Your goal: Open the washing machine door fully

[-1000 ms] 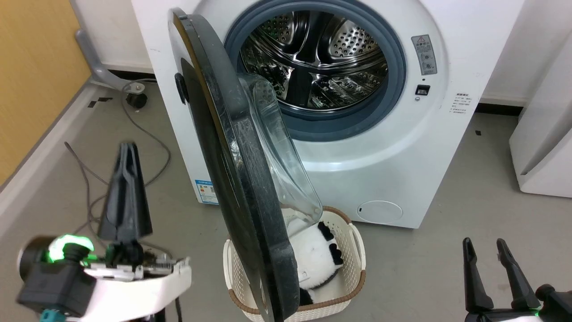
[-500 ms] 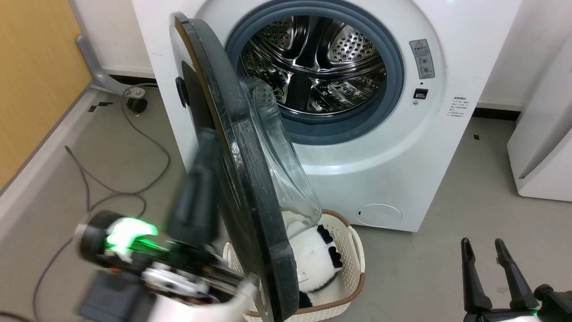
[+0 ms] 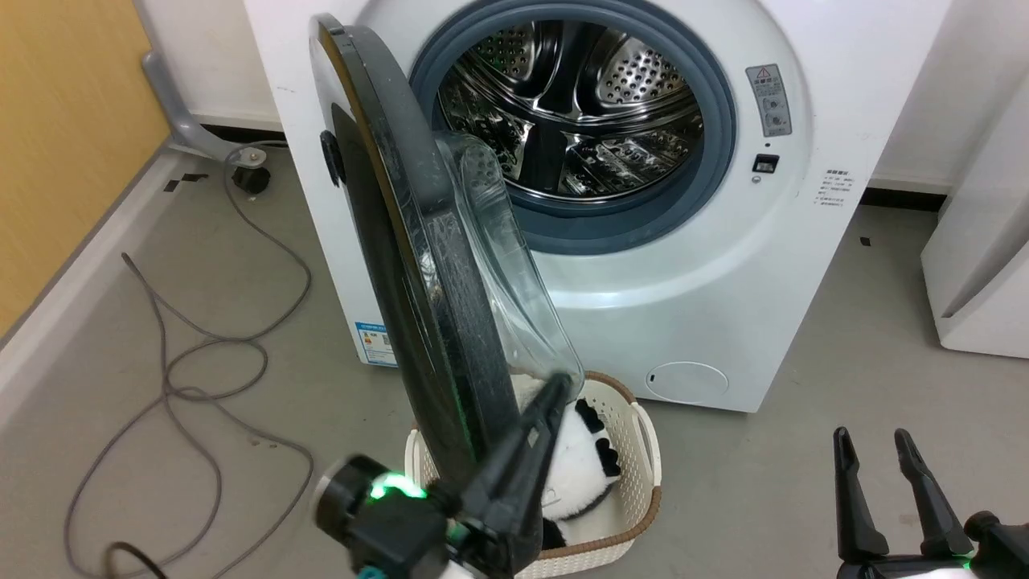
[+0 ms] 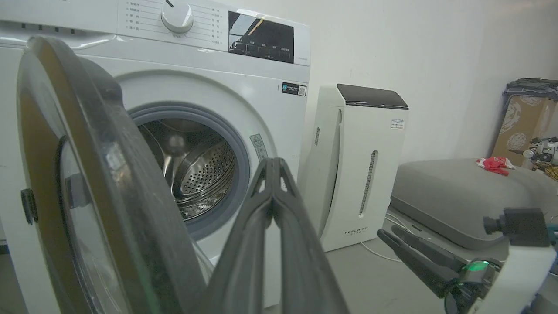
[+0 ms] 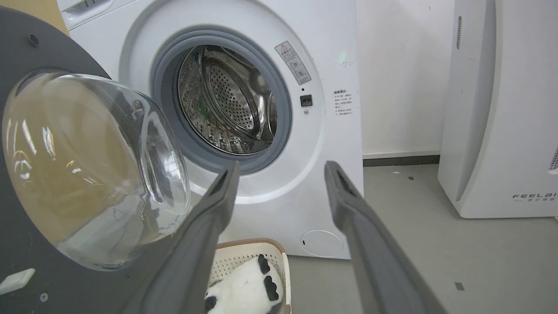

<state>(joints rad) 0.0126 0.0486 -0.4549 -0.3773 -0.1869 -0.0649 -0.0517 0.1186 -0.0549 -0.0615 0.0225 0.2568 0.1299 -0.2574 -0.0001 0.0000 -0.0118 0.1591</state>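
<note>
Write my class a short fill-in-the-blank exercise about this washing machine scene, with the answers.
A plush panda lies in a white ____ on the floor.
The washing machine door stands partly ____.
The right pincer is open; the left pincer is ____.
Missing words: basket; open; shut.

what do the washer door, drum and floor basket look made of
The washing machine door has a glossy black rim, likely plastic, around a clear bulging bowl, glass by its reflections. The drum is shiny perforated metal, probably stainless steel. The basket looks like white lattice plastic with a brown woven-look rim.
</note>
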